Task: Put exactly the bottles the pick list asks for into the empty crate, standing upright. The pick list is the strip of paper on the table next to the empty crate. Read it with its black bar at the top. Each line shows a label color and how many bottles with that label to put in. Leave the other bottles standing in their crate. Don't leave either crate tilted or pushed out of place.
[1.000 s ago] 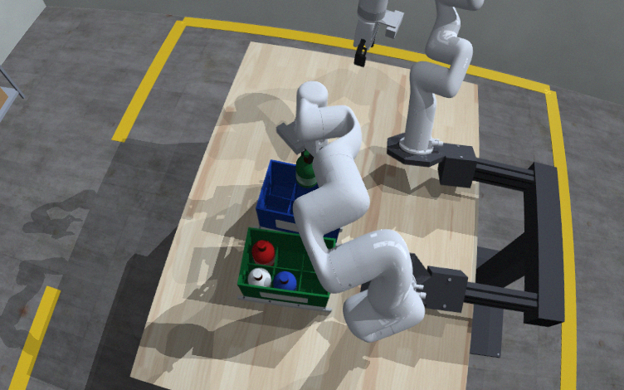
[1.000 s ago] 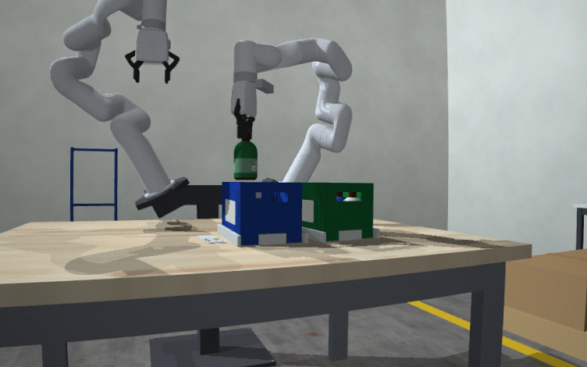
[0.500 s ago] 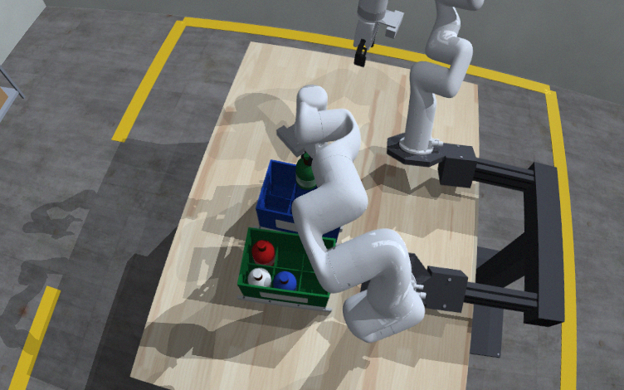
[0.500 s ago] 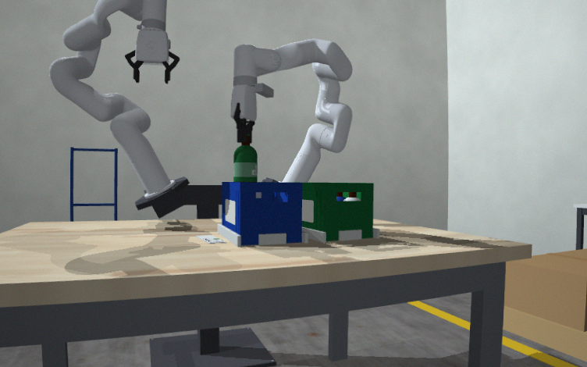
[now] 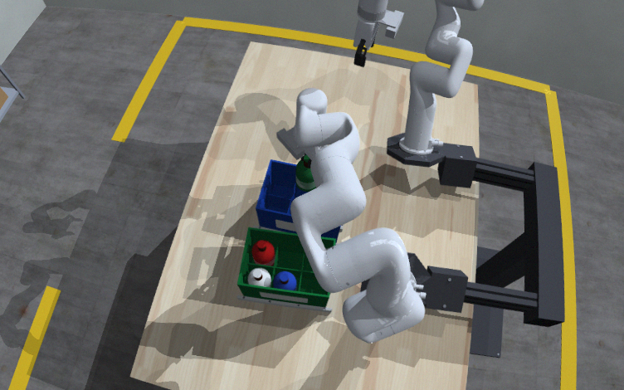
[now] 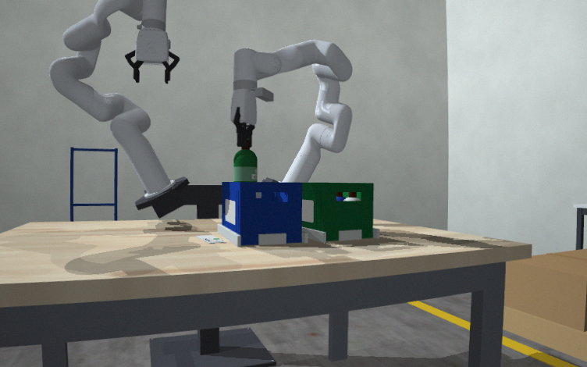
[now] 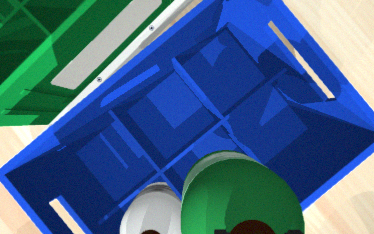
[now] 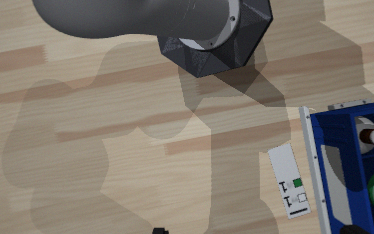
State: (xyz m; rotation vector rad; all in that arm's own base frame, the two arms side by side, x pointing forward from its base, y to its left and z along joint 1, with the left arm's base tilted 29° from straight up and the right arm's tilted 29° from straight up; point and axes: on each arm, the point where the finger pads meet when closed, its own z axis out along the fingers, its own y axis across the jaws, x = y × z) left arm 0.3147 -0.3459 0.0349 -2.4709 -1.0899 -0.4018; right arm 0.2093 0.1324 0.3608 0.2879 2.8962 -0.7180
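Exterior view, left to right.

Blue upright frame [image 6: 72,181]: behind the table. Right gripper [image 5: 360,63] [image 6: 152,81] [image 8: 255,230]: high above the table, fingers spread, nothing between them.

Pick list [image 6: 211,239] [image 8: 285,165]: flat beside the blue crate, seen upside down in the right wrist view. Read from the black bar: white square, 1; green square, 1.

Blue crate [image 5: 263,195] [image 6: 270,216] [image 7: 37,150] [image 8: 336,125]: level, pale blank-looking end panel, white strip [image 6: 229,236] [image 8: 314,165] along its base. Inside, a white bottle [image 7: 152,212] [image 8: 364,148] with brown cap.

Green bottle [image 5: 304,177] [image 6: 244,166] [image 7: 235,195] [image 8: 372,192]: upright, lower part inside the blue crate, shoulders above the rim, very near the white one. Left gripper [image 6: 244,144] [image 7: 259,232] pinches it at the top. Pale green label with a small white patch; print too small to read. Whether its base touches the crate floor: cannot tell.

Green crate [image 5: 317,299] [image 6: 346,216] [image 7: 65,65]: close beside the blue, level, pale panels, no legible marking. It holds red [image 5: 263,252], white [image 5: 259,278] and blue [image 5: 285,281] bottles; the left arm covers part of it from above.

Far right: cardboard box [image 6: 545,285], lower than the tabletop.

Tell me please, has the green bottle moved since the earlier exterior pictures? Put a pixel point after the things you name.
Yes, downward: the green bottle [image 6: 245,166] [image 7: 240,192] [image 5: 304,174] now has its base hidden behind the blue crate's rim [image 6: 261,183].
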